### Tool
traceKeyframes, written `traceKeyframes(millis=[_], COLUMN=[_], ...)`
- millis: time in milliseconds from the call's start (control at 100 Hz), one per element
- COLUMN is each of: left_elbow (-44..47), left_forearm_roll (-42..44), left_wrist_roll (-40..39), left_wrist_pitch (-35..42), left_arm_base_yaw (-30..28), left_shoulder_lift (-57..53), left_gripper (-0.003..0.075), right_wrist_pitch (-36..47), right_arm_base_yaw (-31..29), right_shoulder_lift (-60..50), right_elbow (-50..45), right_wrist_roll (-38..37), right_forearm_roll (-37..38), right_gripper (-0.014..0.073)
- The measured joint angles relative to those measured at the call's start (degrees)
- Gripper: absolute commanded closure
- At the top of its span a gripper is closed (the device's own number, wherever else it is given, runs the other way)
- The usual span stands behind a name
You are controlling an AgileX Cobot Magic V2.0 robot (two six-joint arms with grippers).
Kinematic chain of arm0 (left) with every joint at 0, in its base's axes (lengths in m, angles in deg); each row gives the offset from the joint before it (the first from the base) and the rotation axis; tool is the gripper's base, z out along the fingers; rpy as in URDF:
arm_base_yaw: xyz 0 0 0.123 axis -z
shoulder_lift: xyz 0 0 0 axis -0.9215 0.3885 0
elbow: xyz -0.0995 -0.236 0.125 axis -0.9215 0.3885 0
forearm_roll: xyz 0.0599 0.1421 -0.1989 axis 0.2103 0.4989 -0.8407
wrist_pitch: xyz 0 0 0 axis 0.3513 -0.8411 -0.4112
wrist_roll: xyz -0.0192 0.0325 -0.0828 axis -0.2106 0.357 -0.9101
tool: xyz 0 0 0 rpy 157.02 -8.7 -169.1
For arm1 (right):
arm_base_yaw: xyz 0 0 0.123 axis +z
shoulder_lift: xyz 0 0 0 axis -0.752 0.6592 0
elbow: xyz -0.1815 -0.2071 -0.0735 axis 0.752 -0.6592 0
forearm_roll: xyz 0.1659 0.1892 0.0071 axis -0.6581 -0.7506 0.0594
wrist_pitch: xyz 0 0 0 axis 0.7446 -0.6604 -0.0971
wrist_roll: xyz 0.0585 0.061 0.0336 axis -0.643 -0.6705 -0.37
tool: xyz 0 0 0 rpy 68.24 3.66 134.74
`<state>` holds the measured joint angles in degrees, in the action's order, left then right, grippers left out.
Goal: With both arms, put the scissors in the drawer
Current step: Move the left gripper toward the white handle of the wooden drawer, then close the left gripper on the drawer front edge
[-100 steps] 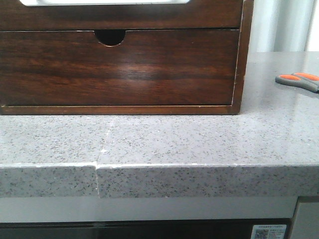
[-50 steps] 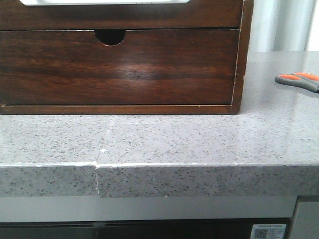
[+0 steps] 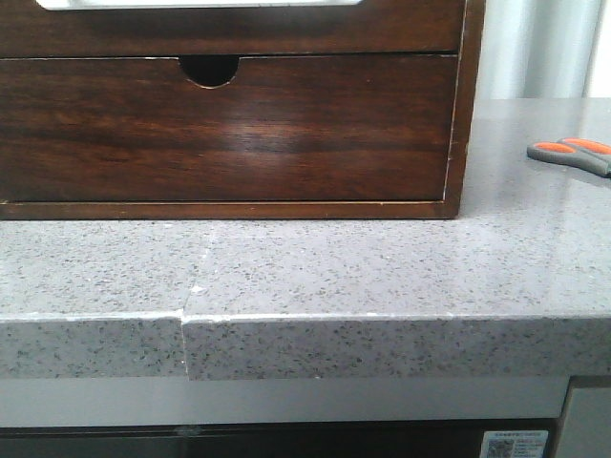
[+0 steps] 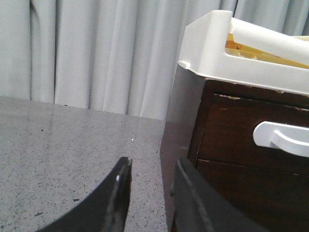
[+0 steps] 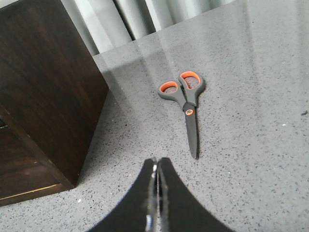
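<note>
The scissors, grey-handled with orange-lined loops, lie shut and flat on the speckled counter, blades pointing toward my right gripper. That gripper is shut and empty, a short way off the blade tip. In the front view only the scissors' handles show, at the right edge. The drawer with the white handle is the upper one in the dark wooden cabinet and is closed. My left gripper is open and empty beside the cabinet's left front corner, facing that drawer. Neither gripper shows in the front view.
Below sits a closed drawer with a half-round notch. A white tray with papers rests on the cabinet top. The cabinet's side wall stands left of the scissors. The counter's front edge is near; curtains hang behind.
</note>
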<state>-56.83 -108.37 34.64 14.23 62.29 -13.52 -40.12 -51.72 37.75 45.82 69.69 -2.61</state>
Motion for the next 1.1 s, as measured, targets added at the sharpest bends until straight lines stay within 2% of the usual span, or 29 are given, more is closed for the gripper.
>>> traceKeyframes(millis=[150,390,820,1100], left_elbow=[-4.2,-7.2,-7.8,-10.7], left_forearm_roll=[-2.9,-3.9,-5.8,-6.0], left_wrist_roll=[8.8,19.4,22.3,28.5], left_wrist_pitch=[-0.8,-0.8,2.5,2.5], left_arm_base_yaw=[0.6,5.8,11.9,14.9], left_shoulder_lift=[3.9,9.6,18.9,20.2], left_gripper=[0.0511,0.0511,0.0511,0.0511], right_wrist_pitch=[-0.6,-1.5,-1.7,-1.7], right_arm_base_yaw=[0.0,0.0,0.0,0.0], right_shoulder_lift=[0.0,0.0,0.0,0.0], right_elbow=[0.0,0.0,0.0,0.0], right_wrist_roll=[0.0,0.0,0.0,0.0], right_forearm_roll=[0.0,-0.1,-0.1,-0.1], right_gripper=[0.0662,0.0662,0.0662,0.0662])
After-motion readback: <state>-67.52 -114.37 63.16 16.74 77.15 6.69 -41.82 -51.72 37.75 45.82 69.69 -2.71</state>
